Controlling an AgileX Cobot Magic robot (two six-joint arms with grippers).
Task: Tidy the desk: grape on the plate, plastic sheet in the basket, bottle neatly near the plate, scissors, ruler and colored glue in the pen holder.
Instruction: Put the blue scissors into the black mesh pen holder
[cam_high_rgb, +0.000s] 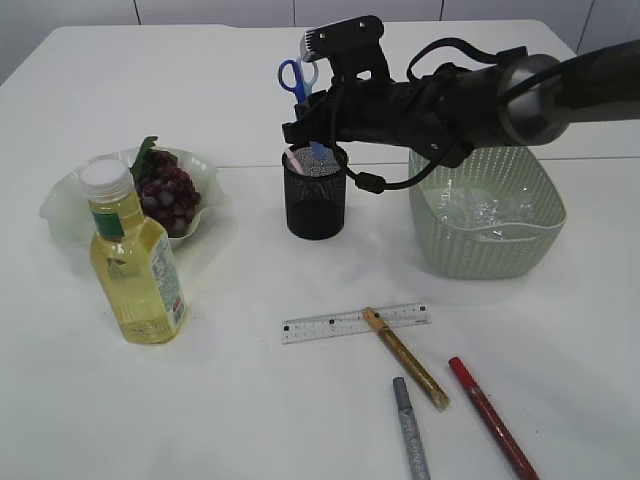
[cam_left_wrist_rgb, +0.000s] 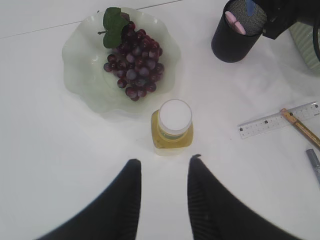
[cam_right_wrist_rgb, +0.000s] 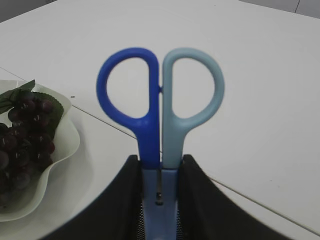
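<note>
- The right gripper clamps its fingers on the scissors, blades down in the black mesh pen holder, handles up.
- The left gripper hangs with fingers apart above the bottle, gripping nothing.
- Grapes lie on the plate.
- The ruler and three glue pens remain on the bench; a clear plastic sheet sits in the basket.
</note>
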